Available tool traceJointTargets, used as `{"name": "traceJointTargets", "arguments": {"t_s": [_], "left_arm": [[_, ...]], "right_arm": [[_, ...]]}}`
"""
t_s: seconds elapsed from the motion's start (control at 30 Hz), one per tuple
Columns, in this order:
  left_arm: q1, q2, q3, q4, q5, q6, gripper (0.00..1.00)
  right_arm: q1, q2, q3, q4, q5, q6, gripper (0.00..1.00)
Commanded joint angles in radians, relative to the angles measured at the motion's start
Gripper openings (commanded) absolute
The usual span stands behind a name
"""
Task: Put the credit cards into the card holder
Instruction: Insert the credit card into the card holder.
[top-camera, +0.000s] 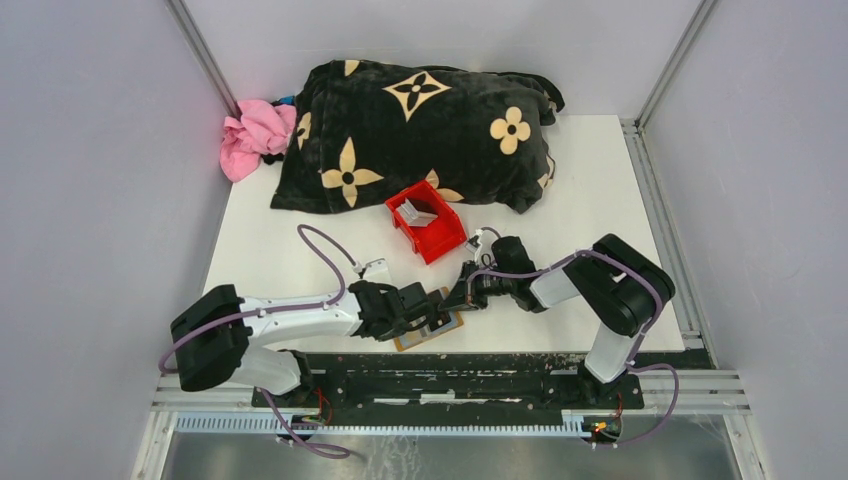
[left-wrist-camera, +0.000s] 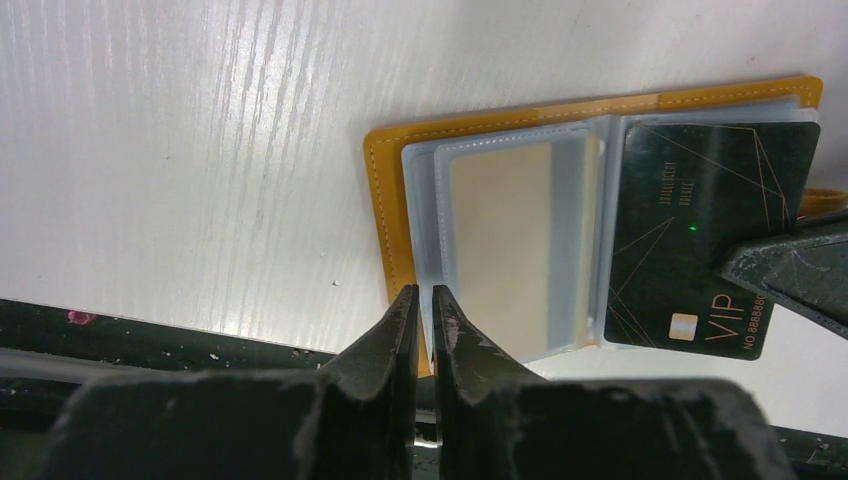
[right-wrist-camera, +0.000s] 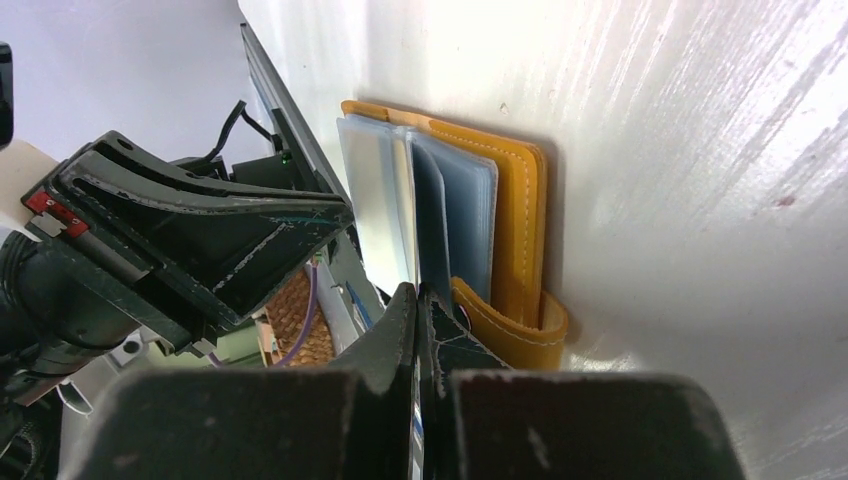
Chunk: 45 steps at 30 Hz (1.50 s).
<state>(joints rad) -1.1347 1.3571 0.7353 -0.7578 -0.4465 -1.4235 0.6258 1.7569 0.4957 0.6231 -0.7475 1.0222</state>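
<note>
Tan-orange leather of the card holder (top-camera: 432, 330) is seen from the top camera lying open at the near edge of the table (top-camera: 560, 200), between the left gripper (top-camera: 434, 321) and the right gripper (top-camera: 462, 298), with pale cards (top-camera: 417, 213) left in the red bin (top-camera: 447, 243) behind. In the left wrist view, that gripper's jaws are closed to a slit on a clear pocket leaf (left-wrist-camera: 500, 230) at the holder's near edge, beside a dark card (left-wrist-camera: 700, 220). In the right wrist view, the jaws are shut on that dark card at the holder's open side.
</note>
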Motion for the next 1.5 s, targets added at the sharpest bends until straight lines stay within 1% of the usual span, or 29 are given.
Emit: {"name": "traceJointTargets", "arguments": {"t_s": [0.0,0.23,0.5,0.63,0.83,1.27,1.47], "left_arm": [[-0.002,-0.01,-0.011,0.018,-0.039,-0.026,0.16],[-0.003,-0.014,-0.02,0.021,-0.036,-0.026,0.16],[-0.002,-0.084,-0.01,-0.05,-0.058,-0.076,0.14],[-0.003,-0.093,-0.033,-0.051,-0.042,-0.092,0.12],[-0.004,-0.071,-0.059,-0.028,-0.02,-0.095,0.03],[-0.004,0.005,-0.102,0.034,0.021,-0.087,0.03],[-0.004,0.034,-0.103,0.08,0.026,-0.078,0.03]], "right_arm": [[-0.004,0.028,0.025,0.118,-0.049,0.033,0.01],[-0.002,0.024,0.028,0.12,-0.045,0.029,0.01],[0.002,-0.052,0.078,-0.061,-0.01,-0.088,0.01],[0.005,-0.071,0.092,-0.106,-0.003,-0.113,0.01],[0.012,-0.078,0.106,-0.133,-0.003,-0.131,0.01],[0.038,-0.092,0.135,-0.208,0.0,-0.185,0.01],[0.041,-0.082,0.128,-0.209,-0.001,-0.192,0.01]]}}
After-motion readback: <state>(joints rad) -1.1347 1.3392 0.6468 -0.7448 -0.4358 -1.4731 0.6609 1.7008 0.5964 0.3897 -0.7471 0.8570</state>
